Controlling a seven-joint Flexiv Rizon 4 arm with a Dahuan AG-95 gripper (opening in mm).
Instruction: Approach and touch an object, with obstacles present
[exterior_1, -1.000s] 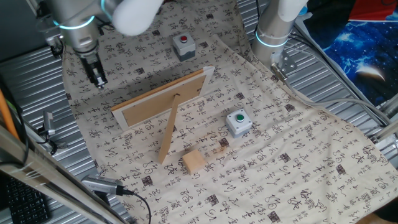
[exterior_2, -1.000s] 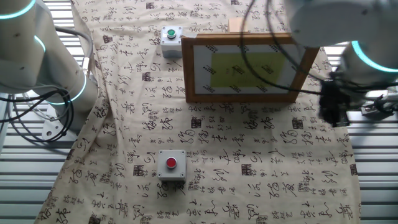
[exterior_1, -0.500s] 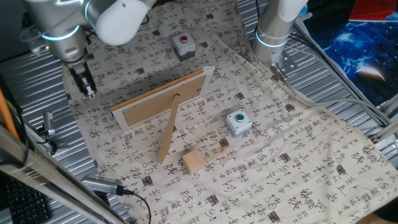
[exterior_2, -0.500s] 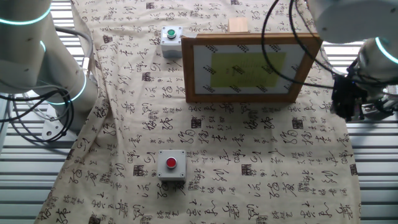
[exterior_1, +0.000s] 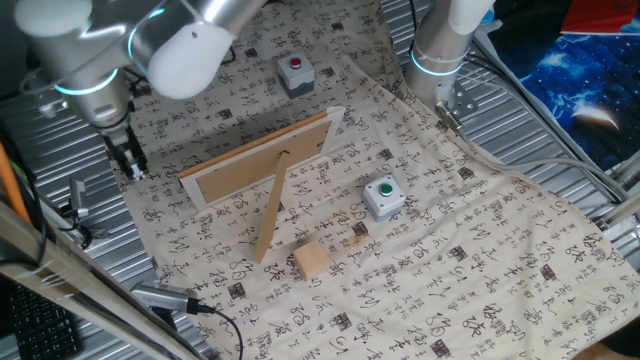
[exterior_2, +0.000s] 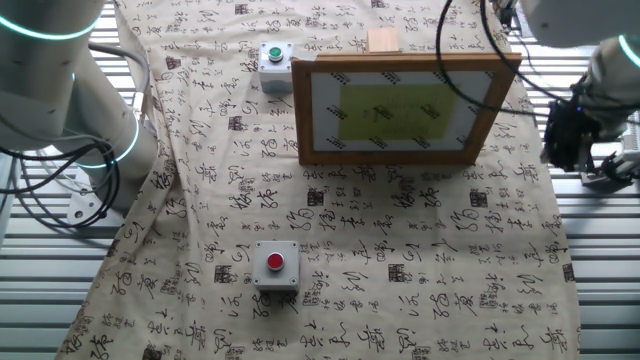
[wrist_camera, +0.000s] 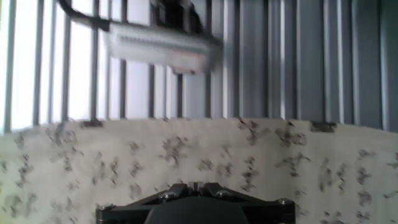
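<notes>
One claw (exterior_1: 133, 168) over cloth edge (exterior_1: 128, 215)

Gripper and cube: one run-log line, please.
gripper: at cloth edge, jaws unclear | wooden cube: untouched, beyond picture frame | phase: approach

Non-task items: printed cloth, two button boxes, ribbed metal surface.

A cream cloth (exterior_1: 480, 250) printed with dark characters is spread over a ribbed metal table (exterior_1: 60, 120). A grey box with a red button (exterior_1: 295, 73) is seen at the far side of the cloth; a grey box with a green button (exterior_1: 383, 197) is placed well apart from it, nearer the middle. In the hand view, a pale oblong device (wrist_camera: 165, 48) with a cable is seen lying on the metal ribs beyond the cloth edge.
</notes>
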